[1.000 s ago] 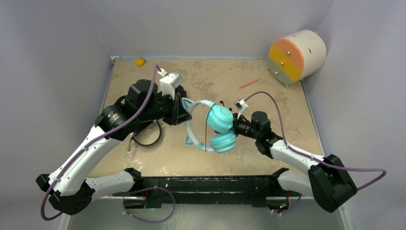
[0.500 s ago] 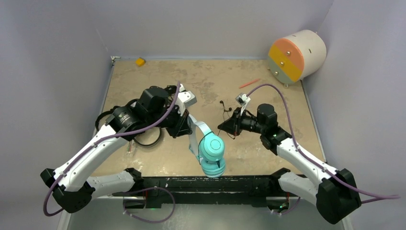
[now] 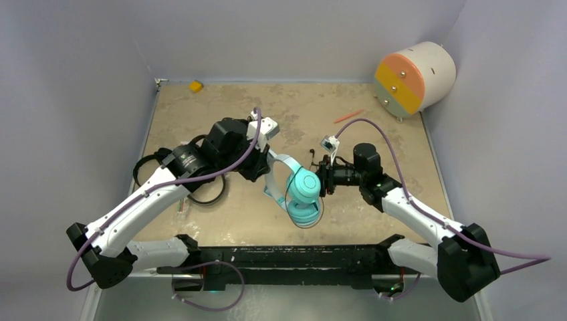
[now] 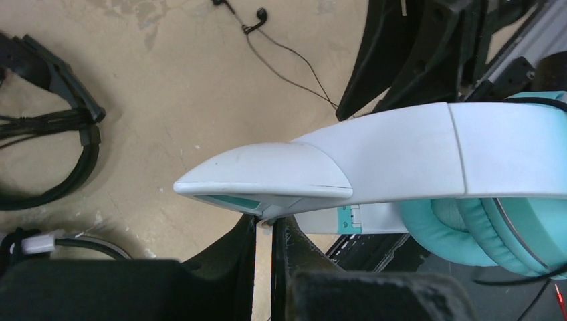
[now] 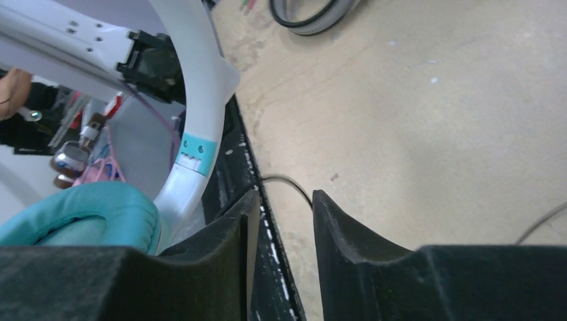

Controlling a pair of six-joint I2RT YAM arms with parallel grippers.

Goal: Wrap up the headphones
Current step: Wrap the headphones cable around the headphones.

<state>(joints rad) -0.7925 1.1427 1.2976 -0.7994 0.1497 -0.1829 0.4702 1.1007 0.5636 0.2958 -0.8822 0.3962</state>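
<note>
The teal cat-ear headphones point(image 3: 302, 190) hang above the table's near middle. My left gripper point(image 3: 266, 171) is shut on their white headband, and in the left wrist view the fingers point(image 4: 271, 224) pinch it just below a cat ear point(image 4: 267, 174). The thin black cable point(image 3: 318, 212) loops round the lower ear cup. My right gripper point(image 3: 323, 180) sits right beside the upper ear cup. Its jaws point(image 5: 284, 200) stand apart with nothing between them, and a stretch of cable point(image 5: 289, 180) runs just past the tips. A black headset point(image 3: 200, 190) lies under my left arm.
A thin red stick point(image 3: 349, 116) lies at the back right. A white cylinder with orange and green bands point(image 3: 414, 77) sits in the back right corner. A small yellow thing point(image 3: 195, 85) is at the back left. A small earbud-like cable end point(image 3: 311, 144) lies mid-table.
My left gripper has lowered the teal headphones and turned them. My right gripper now sits against the ear cup. A second ago it was at the cups.
</note>
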